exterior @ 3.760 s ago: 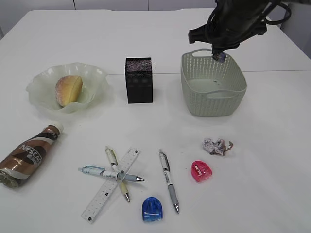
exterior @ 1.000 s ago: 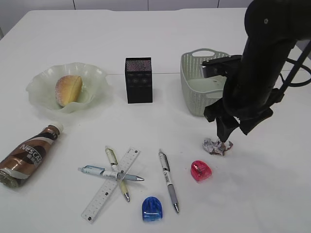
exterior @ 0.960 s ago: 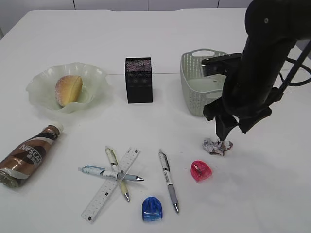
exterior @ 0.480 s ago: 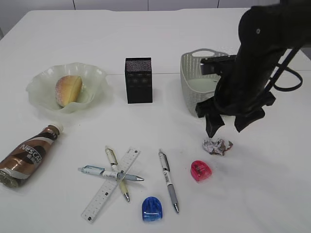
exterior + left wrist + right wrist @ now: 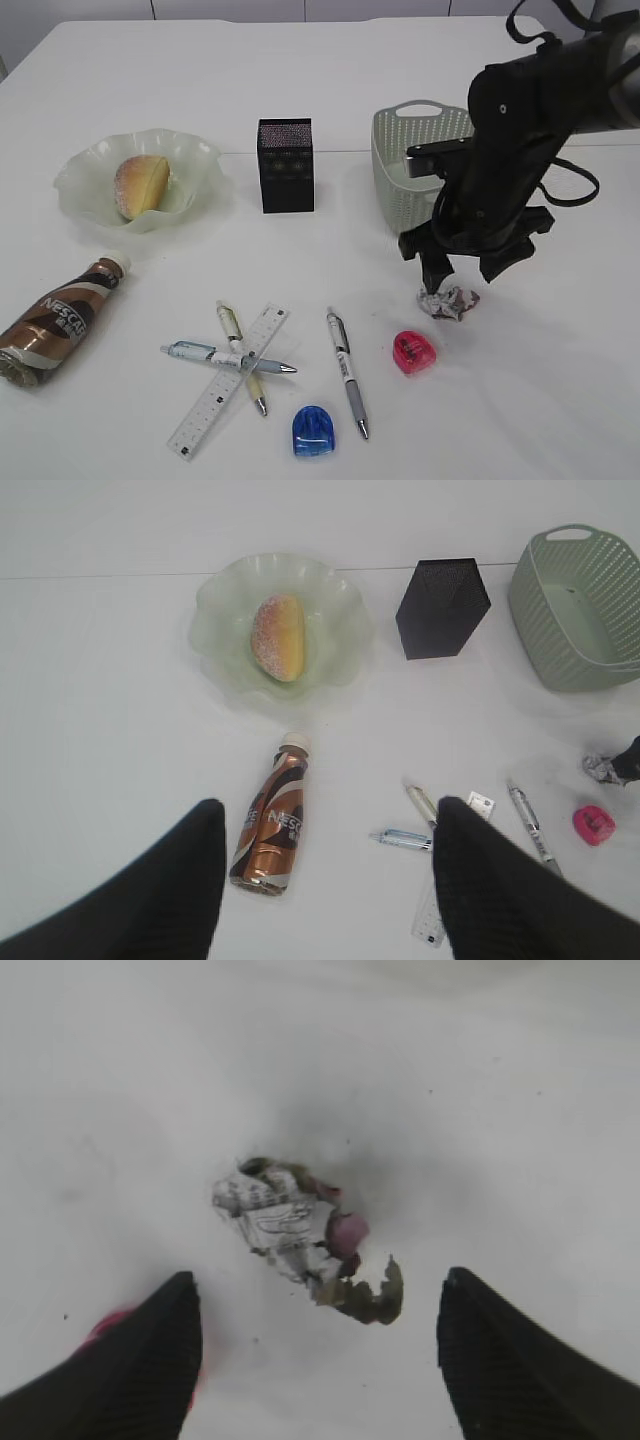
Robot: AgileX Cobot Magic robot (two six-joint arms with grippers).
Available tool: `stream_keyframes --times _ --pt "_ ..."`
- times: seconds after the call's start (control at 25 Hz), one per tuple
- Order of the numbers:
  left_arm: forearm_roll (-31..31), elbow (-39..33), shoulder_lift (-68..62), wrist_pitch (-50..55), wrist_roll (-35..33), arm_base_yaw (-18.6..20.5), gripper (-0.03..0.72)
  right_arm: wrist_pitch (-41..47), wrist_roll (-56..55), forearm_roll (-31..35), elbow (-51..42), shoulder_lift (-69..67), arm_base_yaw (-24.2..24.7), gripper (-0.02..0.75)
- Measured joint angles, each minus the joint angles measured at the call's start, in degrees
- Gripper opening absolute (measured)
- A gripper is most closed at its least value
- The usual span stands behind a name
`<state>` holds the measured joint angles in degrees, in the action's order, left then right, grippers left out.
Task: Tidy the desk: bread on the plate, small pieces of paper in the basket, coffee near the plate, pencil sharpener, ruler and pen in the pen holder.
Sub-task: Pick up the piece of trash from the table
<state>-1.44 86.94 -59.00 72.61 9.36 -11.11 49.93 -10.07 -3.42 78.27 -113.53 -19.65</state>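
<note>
A: Exterior view, from the left: why does the golden sugared bun [image 5: 141, 184] sit in the wavy pale green glass dish [image 5: 85, 160]?

B: That part's done. The left gripper [image 5: 325, 880] waits high, jaws wide, empty.

A: And rightward?

B: The right gripper [image 5: 467, 268] straddles the crumpled paper scrap [image 5: 447, 300], jaws wide, beside the sage-green perforated basket [image 5: 405, 165].

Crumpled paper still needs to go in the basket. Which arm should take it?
Right. The right gripper hangs open just above the crumpled paper, with the basket close behind it. The left gripper is open, high over the coffee bottle, far off.
</note>
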Motion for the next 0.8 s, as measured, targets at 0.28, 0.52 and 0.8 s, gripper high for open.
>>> stream_keyframes --times 0.28,0.52,0.8 --pt "0.0 0.0 0.0 0.0 0.0 0.0 0.476 -0.7 -2.1 -2.1 0.0 -2.0 0.0 0.542" --pt "0.0 0.0 0.0 0.0 0.0 0.0 0.476 -2.0 -2.3 -2.1 0.0 -3.4 0.0 0.542" --pt "0.0 0.0 0.0 0.0 0.0 0.0 0.475 -2.4 -2.3 -2.1 1.1 -5.7 0.0 0.542"
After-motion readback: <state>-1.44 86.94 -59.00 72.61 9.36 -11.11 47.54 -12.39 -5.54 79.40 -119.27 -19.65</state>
